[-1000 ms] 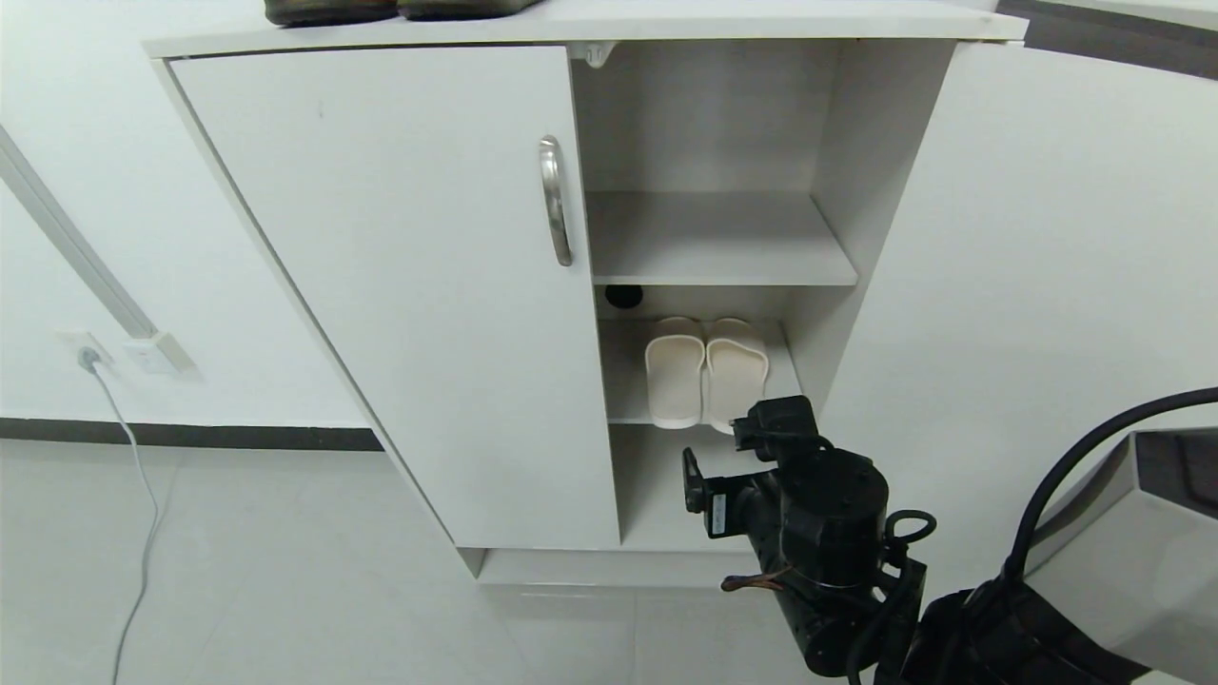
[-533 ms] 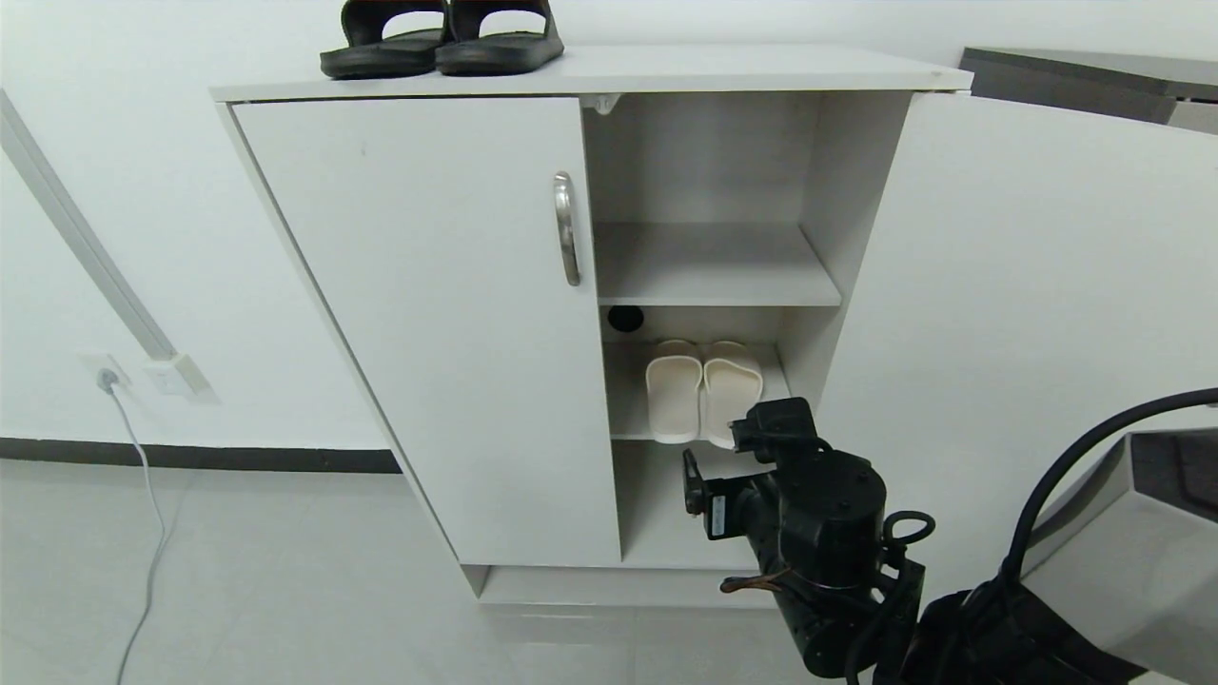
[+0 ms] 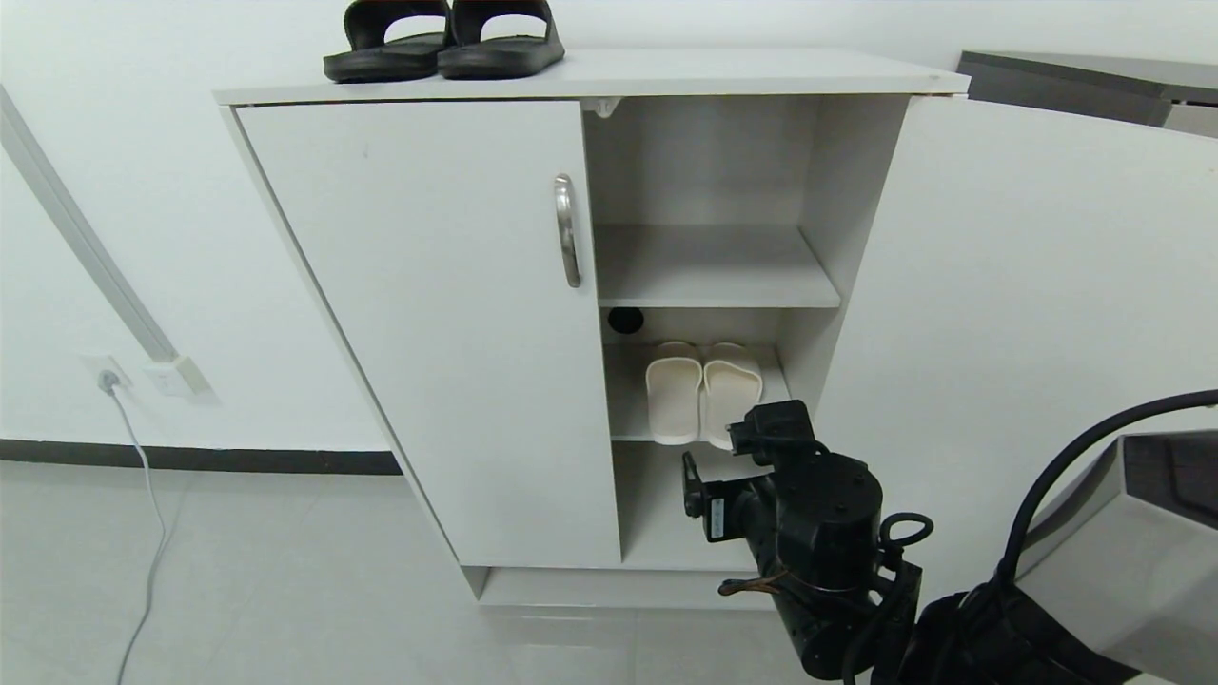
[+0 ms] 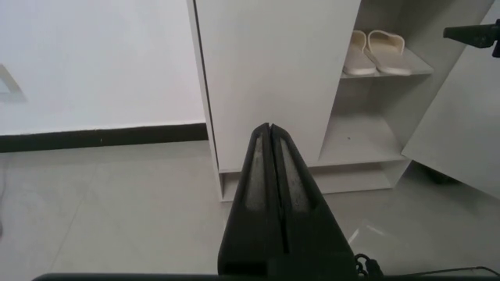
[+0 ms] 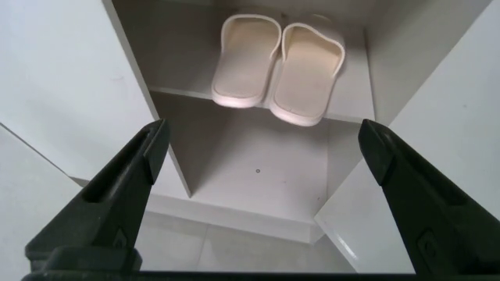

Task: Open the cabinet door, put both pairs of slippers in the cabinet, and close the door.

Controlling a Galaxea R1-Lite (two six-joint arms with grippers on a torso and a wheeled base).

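- The cabinet (image 3: 590, 76) is shown in the centre of the head view. Its left door (image 3: 428, 314) is closed and carries a vertical metal handle (image 3: 567, 231) at its inner edge.
- The right door (image 3: 1028, 285) is swung fully open and takes up the right part of the frame.
- The black slippers (image 3: 442, 43) are placed side by side on the cabinet top, in the upper centre-left of the frame.
- The cream slippers (image 3: 704, 390) are laid side by side on the middle shelf (image 3: 618, 400) inside the open compartment, with their near ends at the shelf's front edge.
- The upper shelf (image 3: 714, 266) is located above them, and a round black hole (image 3: 625, 320) is seen in the back panel between the two shelves.
- The right arm (image 3: 818, 514) is positioned in the lower centre-right of the frame, in front of the bottom compartment. A small white label (image 3: 716, 514) is fixed to it; its print is too small to be read.
- The right gripper (image 5: 262, 129) is held with its fingers wide apart, nothing between them, facing the cream slippers.
- The left gripper (image 4: 269, 129) is held with its fingers pressed together, over the floor (image 4: 117, 211) and well apart from the closed door.
- A wall socket (image 3: 108, 379) with a grey cable (image 3: 152, 533) is seen at the left of the frame.
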